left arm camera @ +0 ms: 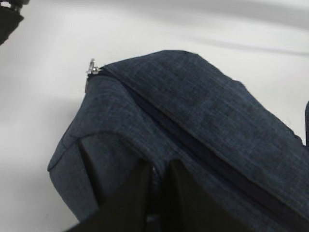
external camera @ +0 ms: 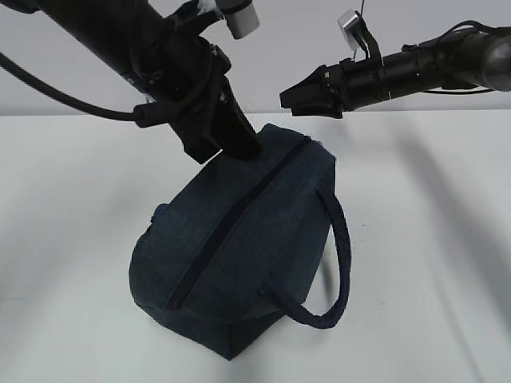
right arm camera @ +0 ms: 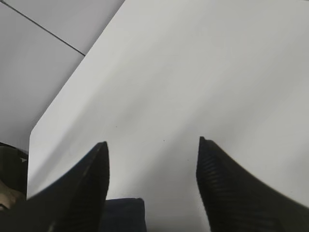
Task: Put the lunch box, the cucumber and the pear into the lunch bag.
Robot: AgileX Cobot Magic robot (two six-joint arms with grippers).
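Observation:
The dark navy lunch bag lies on the white table, and its long zipper looks closed. Its silver ring pull shows at the zipper's far end in the left wrist view. My left gripper is at the bag's far end, shut on a fold of the bag's fabric beside the zipper. My right gripper hangs open and empty in the air above the bag's far right corner, and its wrist view shows table plus a corner of the bag. The lunch box, cucumber and pear are out of view.
The bag's loop handle arcs out to its right. The white table spreads on all sides, and its far edge and corner show in the right wrist view.

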